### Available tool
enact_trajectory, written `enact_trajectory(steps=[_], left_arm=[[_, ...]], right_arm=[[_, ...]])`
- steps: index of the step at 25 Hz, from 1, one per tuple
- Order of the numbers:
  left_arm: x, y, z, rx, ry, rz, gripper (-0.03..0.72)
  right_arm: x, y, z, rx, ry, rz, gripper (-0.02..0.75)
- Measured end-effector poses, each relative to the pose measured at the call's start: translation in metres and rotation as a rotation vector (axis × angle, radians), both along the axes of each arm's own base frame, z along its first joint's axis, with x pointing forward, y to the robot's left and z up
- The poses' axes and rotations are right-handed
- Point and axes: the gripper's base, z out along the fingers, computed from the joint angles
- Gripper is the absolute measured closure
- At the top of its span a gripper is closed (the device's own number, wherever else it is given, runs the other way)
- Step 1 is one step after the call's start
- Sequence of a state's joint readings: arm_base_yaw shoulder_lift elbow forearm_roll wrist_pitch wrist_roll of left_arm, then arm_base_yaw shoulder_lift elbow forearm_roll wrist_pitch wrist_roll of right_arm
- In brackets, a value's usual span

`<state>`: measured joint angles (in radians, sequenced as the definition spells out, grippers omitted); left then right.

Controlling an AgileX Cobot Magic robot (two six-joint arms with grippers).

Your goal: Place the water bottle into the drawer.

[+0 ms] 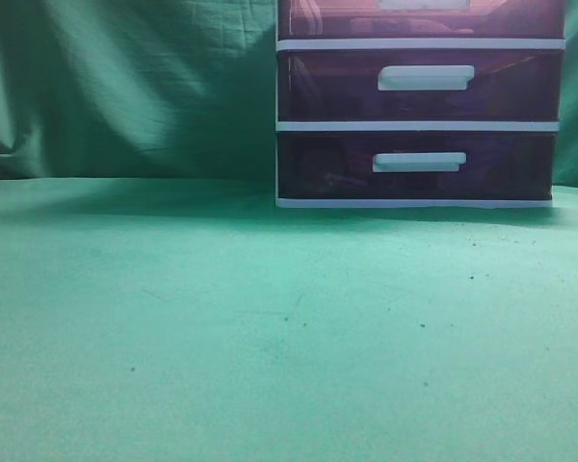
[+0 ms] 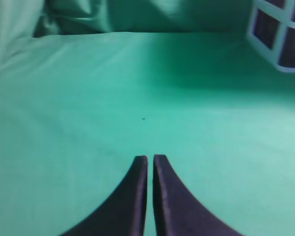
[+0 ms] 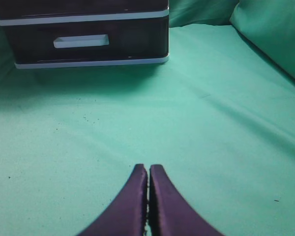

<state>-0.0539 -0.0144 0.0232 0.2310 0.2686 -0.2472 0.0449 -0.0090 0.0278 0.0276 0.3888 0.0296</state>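
In the exterior view the white-framed stacked unit (image 1: pixel 419 106) stands at the far right of the green cloth (image 1: pixel 222 327); the drawer (image 1: pixel 421 17), reddish-pink and topmost, is cut by the upper edge of the picture, with two darker drawers below it; it looks pushed in, flush with the frame; no water bottle is in sight, nor any arm.

In the left wrist view the left gripper (image 2: pixel 150 160) hangs over bare cloth with its fingers pressed together, clenched on nothing; a corner of the unit shows at the far right.

In the right wrist view the right gripper (image 3: pixel 148 169) is likewise clenched and empty, with the unit's bottom drawer (image 3: pixel 81 42) far off to the left.

Nothing seems begun; since the bottle is outside every view, it must first be found; I judge the drawer wants pulling out by its white handle with one arm, squarely and slowly so the light unit does not slide, while the other brings the bottle.

The cloth lies smooth but for faint creases and dark specks; green drapery closes the back and sides.
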Motion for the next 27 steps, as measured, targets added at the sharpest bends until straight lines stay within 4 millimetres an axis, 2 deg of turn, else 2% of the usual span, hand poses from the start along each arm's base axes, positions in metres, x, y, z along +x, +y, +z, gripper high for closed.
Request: enact_trajectory(steps=[8, 27], left_arm=[[-0.002, 0.0034, -0.0075, -0.021, 0.084, 0.062, 0.688], [-0.002, 0.0024, -0.0079, -0.057, 0.088, 0.059, 0.688]], right_arm=[[0.0, 0.0, 0.0, 0.0, 0.0, 0.0, 0.738], [0.0, 0.0, 0.0, 0.002, 0.0, -0.001, 0.738]])
